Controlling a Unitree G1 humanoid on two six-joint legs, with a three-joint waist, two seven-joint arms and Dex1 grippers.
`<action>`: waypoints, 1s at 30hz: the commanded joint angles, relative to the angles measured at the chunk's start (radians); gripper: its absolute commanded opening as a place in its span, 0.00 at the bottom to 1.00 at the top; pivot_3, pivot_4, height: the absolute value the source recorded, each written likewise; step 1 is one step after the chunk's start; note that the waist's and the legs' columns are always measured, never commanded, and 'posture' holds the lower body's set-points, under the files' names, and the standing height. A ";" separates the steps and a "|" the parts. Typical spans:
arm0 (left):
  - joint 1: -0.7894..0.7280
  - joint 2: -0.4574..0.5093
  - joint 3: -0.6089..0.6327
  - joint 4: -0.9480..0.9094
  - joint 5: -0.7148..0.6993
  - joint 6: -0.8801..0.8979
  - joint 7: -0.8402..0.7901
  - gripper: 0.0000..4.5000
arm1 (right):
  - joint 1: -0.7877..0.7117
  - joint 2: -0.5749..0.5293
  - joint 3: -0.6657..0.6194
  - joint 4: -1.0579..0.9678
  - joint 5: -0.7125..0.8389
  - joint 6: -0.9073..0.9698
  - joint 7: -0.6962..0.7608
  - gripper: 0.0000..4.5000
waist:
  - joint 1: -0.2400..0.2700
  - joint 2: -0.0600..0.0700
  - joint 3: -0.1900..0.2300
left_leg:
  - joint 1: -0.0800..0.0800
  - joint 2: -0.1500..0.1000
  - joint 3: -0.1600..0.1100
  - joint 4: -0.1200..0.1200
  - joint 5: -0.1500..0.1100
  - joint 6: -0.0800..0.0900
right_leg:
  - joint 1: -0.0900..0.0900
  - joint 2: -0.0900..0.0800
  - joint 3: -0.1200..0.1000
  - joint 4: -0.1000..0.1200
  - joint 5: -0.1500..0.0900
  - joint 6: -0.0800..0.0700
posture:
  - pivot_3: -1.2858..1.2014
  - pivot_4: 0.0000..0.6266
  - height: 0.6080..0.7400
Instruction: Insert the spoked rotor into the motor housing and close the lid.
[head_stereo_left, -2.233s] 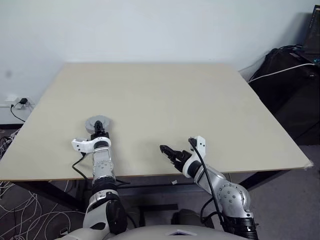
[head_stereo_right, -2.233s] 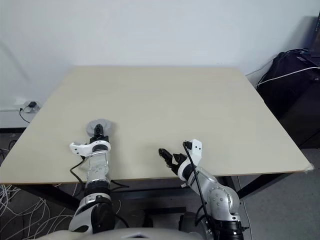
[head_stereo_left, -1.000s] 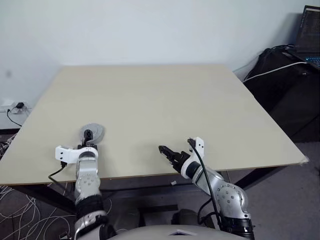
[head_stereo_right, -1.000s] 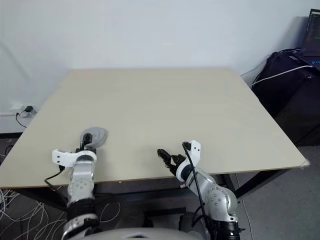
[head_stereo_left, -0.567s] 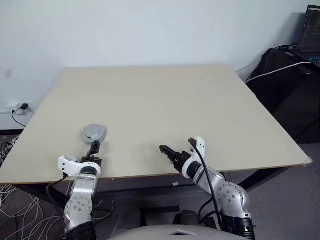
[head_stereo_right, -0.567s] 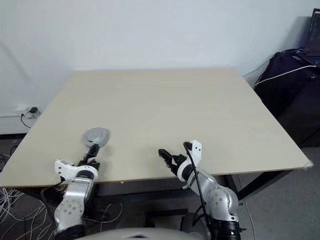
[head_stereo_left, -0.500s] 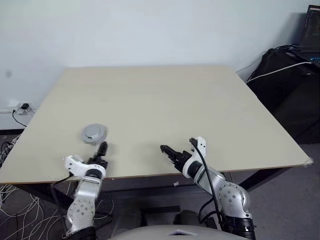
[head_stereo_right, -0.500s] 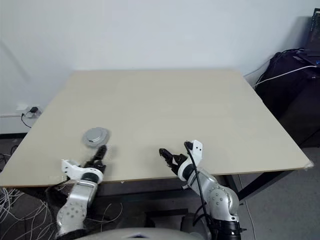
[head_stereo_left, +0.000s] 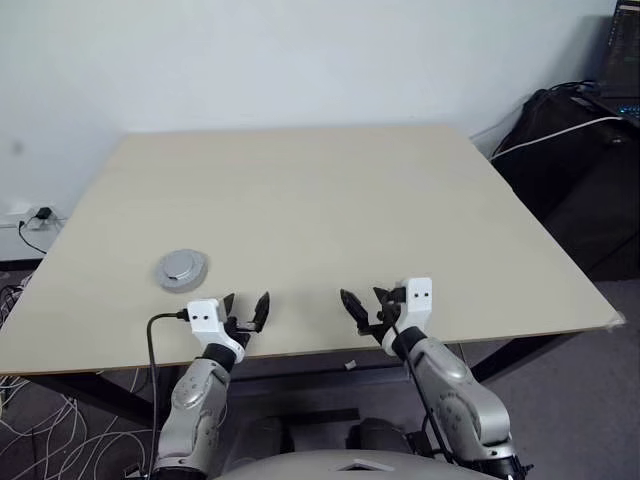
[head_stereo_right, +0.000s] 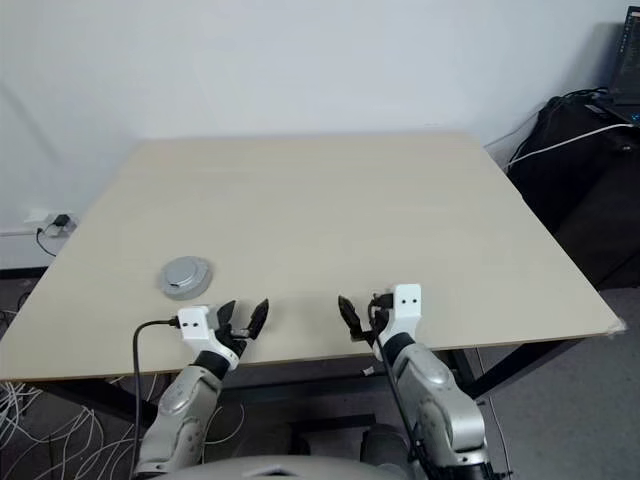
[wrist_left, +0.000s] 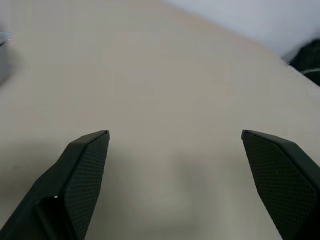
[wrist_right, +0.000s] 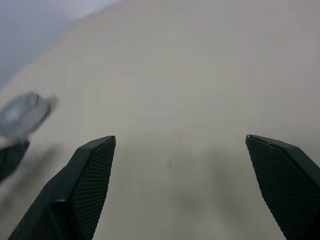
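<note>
Left eye view: we see the lid (head_stereo_left: 182, 268) seated on a closed stack near the table's (head_stereo_left: 330, 190) left edge, so assembly looks finished. The left gripper (head_stereo_left: 247, 309) and right gripper (head_stereo_left: 361, 305) hover at the near edge, both spread wide, holding nothing.

Right eye view: we have broad bare tabletop toward the far edge and right corner.

Left wrist view: fingers (wrist_left: 82, 177) parted over bare surface.

Right wrist view: we glimpse the lid beyond parted fingers (wrist_right: 85, 182).
</note>
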 joint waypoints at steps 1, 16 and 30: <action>-0.001 0.006 -0.023 0.008 0.060 -0.122 -0.053 0.99 | 0.022 -0.020 0.046 0.017 -0.129 -0.196 0.040 1.00 | 0.000 -0.001 0.001 | 0.000 0.000 0.000 0.001 0.000 0.000 | 0.000 0.000 0.000 0.000 0.000 0.000 | 0.52 0.00 1.00; 0.007 0.011 -0.013 0.016 0.110 -0.324 -0.113 0.99 | 0.088 -0.028 0.062 0.112 -0.286 -0.441 0.080 1.00 | 0.011 -0.004 0.002 | 0.003 0.002 0.000 0.003 -0.001 0.001 | 0.004 -0.003 -0.002 0.000 0.000 0.002 | 0.52 0.00 1.00; -0.035 0.021 0.001 0.034 0.092 -0.283 -0.141 0.99 | 0.077 0.012 0.038 0.150 -0.304 -0.443 0.063 1.00 | 0.024 -0.004 0.002 | 0.003 0.002 0.000 0.005 -0.001 0.001 | 0.005 -0.002 -0.003 0.001 0.001 0.002 | 0.52 0.00 1.00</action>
